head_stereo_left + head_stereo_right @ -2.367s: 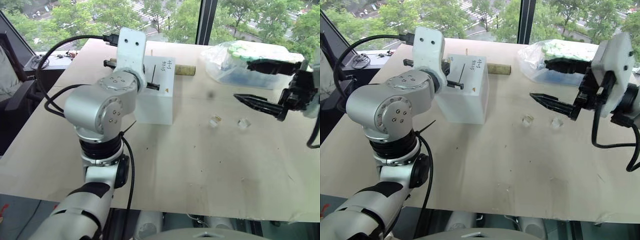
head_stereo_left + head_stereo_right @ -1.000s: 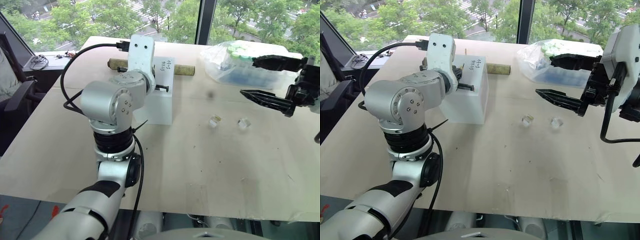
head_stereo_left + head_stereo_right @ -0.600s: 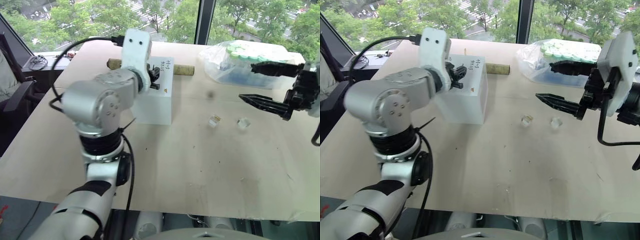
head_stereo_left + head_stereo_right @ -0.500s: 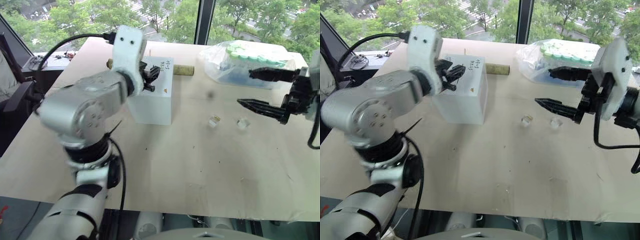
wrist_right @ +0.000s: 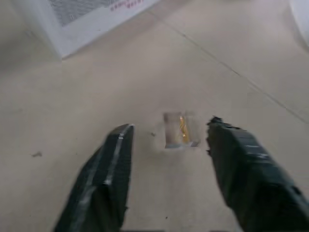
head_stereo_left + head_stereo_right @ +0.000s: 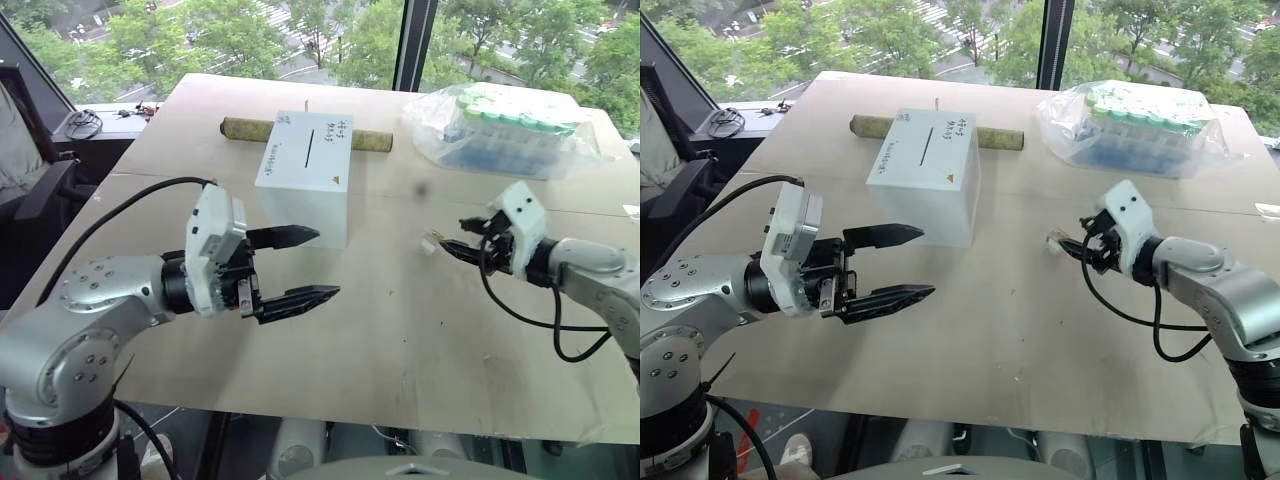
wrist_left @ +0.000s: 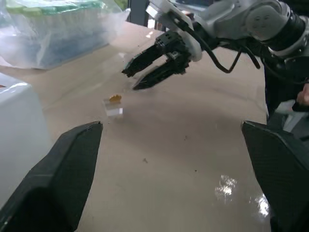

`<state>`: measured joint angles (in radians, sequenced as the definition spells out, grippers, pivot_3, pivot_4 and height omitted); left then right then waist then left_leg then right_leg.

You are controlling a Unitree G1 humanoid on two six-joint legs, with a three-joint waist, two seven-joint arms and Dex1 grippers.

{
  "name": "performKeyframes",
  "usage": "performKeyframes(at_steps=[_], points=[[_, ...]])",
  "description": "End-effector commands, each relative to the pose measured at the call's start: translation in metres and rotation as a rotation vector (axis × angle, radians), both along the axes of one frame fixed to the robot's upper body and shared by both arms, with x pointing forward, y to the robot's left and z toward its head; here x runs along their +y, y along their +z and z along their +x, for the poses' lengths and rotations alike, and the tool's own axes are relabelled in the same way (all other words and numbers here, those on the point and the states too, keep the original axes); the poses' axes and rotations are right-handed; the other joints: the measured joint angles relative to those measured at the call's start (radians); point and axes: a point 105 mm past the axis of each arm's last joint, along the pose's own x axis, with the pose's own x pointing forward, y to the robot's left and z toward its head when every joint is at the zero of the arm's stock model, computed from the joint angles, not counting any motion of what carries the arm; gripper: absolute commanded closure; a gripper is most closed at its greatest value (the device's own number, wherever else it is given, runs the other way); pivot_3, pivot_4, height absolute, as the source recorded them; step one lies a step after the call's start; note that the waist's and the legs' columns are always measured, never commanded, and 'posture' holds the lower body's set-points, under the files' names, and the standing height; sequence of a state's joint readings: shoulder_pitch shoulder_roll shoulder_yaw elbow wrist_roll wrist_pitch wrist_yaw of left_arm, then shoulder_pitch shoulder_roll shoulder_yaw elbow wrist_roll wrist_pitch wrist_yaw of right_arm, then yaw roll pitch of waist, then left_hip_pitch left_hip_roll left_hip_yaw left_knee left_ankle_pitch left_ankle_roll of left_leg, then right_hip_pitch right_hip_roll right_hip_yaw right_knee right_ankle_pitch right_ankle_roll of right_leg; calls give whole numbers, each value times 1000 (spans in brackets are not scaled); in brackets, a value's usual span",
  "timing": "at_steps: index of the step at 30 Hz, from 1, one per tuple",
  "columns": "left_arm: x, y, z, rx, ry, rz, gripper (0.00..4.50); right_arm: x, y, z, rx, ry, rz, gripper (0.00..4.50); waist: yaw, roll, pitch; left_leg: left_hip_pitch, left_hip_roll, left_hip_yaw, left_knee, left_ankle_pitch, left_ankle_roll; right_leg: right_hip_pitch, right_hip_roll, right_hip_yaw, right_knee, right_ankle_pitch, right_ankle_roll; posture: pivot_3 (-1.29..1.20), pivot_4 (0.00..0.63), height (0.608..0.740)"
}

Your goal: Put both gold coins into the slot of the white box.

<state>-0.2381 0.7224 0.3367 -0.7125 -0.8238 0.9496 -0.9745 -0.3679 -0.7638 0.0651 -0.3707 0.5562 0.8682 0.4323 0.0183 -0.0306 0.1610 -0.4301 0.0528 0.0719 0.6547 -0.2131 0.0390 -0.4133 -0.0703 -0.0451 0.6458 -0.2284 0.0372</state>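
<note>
The white box [image 6: 300,185] stands at the table's middle back, its black slot [image 6: 306,148] running across the top. My left gripper [image 6: 328,262] hovers open in front of the box, pointing right, with nothing between its fingers [image 7: 63,174]. Low over the table to the right, my right gripper [image 5: 170,124] is open. A small clear block [image 5: 181,129] lies just past its fingertips [image 5: 111,164] with a gold coin [image 5: 183,127] in it. The fingers do not touch the block. From the left wrist view the same gold coin [image 7: 115,98] glints beside the right gripper [image 7: 133,79].
A clear bag of green-capped tubes [image 6: 510,130] lies at the back right. An olive rolled cylinder [image 6: 240,128] lies behind the box. Bare tabletop [image 6: 400,340] stretches between the grippers and the front edge.
My left arm has pulled back from the box top and down, and its gripper has opened wide. My right gripper has dropped to the table at the clear block and narrowed.
</note>
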Motion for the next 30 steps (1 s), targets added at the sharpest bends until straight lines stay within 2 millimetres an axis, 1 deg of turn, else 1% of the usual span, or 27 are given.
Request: performKeyframes(at_steps=[1, 2, 4, 5, 6, 8, 15, 21, 24, 26, 30], points=[[0, 7, 10, -52, -2, -24, 0, 1, 6, 13, -78, -36, -46, 3344, -3, 0, 0, 0, 0, 0, 0, 0, 0, 0, 0, 0, 0, 0, 0, 0, 150, 740], [0, 8, 16, -68, 9, -29, 0, 0, 3, 18, -80, -57, -61, 3344, -4, 0, 0, 0, 0, 0, 0, 0, 0, 0, 0, 0, 0, 0, 0, 0, 150, 740], [-2, 7, 22, -80, 18, -44, 0, 0, 0, 23, -79, -67, -73, 3344, -5, 0, 0, 0, 0, 0, 0, 0, 0, 0, 1, 0, 0, 0, 0, 0, 150, 740], [-3, 7, 22, -79, 15, -46, 0, 0, 0, 23, -76, -64, -74, 3909, -5, 0, 0, 0, 0, 0, 0, 0, 0, 0, 1, 0, 0, 0, 1, 0, 150, 740], [-4, 6, 22, -80, 13, -44, 0, 0, -1, 22, -74, -56, -77, 4214, -5, 0, 0, 0, 0, 0, 0, 0, 0, 0, 1, 0, 0, 1, 1, 0, 150, 740], [-4, 5, 22, -81, 11, -40, 0, 1, 0, 21, -72, -48, -74, 4214, -5, 0, 0, 0, 1, 0, -1, 0, 0, 0, 1, 0, -1, 2, 4, 0, 150, 740], [-2, 4, 19, -69, 7, -34, 0, 3, 1, 18, -48, -29, -45, 4214, -6, 0, 0, 0, 1, 0, -1, 0, 0, 0, 1, 0, -1, 2, 5, 0, 150, 740], [-1, -1, 16, -67, 15, -28, 0, 12, 2, 16, -36, 22, -26, 4214, -5, 0, 0, 0, 1, 0, -2, 0, 0, 0, 1, 0, -1, 2, 4, 0, 150, 740], [-1, -2, 16, -68, 18, -27, 0, 14, 1, 17, -42, 22, -36, 3431, -5, 0, 0, 0, 1, 0, -2, 0, 0, 0, 1, 0, -1, 2, 4, 0, 150, 740], [-1, -2, 15, -72, 19, -22, 0, 14, 0, 19, -54, 6, -42, 2509, -5, 0, 0, 0, 1, 0, -1, 0, 0, 0, 1, 0, -1, 2, 4, 0, 150, 740], [-1, -2, 15, -76, 22, -19, 0, 14, 0, 21, -68, -4, -52, 2509, -5, 0, 0, 0, 1, 0, -2, 0, 0, 0, 1, 0, -1, 2, 4, 0, 150, 740]])
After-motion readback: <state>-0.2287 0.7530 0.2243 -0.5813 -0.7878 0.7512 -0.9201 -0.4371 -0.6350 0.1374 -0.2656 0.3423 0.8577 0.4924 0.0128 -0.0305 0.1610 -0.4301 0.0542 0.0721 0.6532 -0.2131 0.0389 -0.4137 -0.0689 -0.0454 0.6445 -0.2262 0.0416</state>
